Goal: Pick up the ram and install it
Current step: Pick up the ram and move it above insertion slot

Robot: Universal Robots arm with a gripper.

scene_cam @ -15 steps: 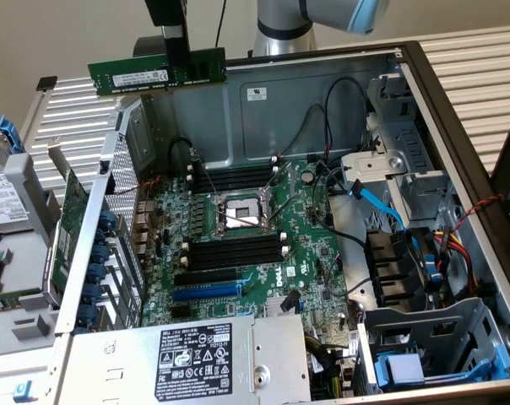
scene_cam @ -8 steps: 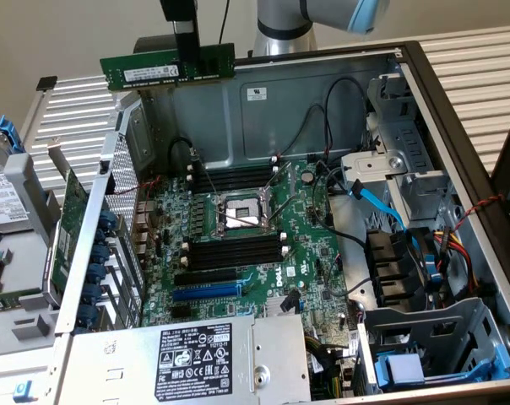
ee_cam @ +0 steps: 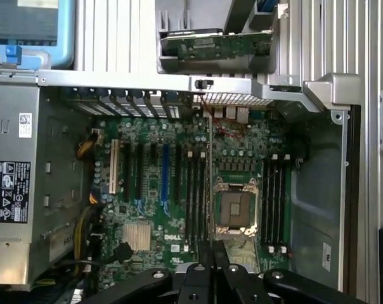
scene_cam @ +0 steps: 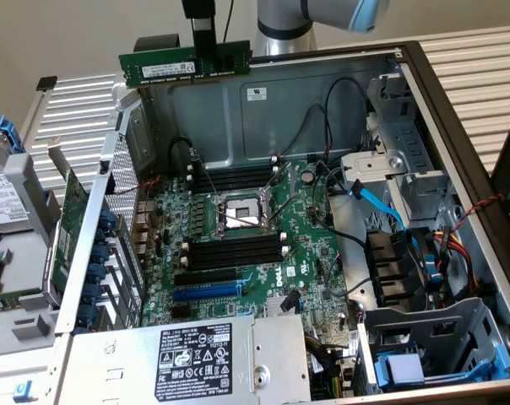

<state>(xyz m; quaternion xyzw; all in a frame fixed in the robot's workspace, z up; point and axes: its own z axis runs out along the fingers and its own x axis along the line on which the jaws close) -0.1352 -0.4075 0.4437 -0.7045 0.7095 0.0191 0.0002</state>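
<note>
The ram (scene_cam: 185, 65), a long narrow green stick with a white label, hangs level above the back wall of the open computer case (scene_cam: 314, 101). My gripper (scene_cam: 204, 40) is shut on its top edge near the middle. Below on the motherboard, two banks of black memory slots (scene_cam: 234, 179) (scene_cam: 235, 251) with white end clips lie either side of the CPU socket (scene_cam: 242, 211). The wrist view looks straight down on the board, with the gripper (ee_cam: 212, 256) at the bottom edge, short of the socket (ee_cam: 233, 209), and the slot banks (ee_cam: 194, 193) (ee_cam: 274, 202) on either side.
A green expansion card (scene_cam: 69, 228) with a metal bracket lies outside the case at the exterior view's left. A power supply (scene_cam: 204, 359) sits at the front, and a drive cage (scene_cam: 441, 354) and blue cable (scene_cam: 377, 202) at the exterior view's right. Black wires cross the board.
</note>
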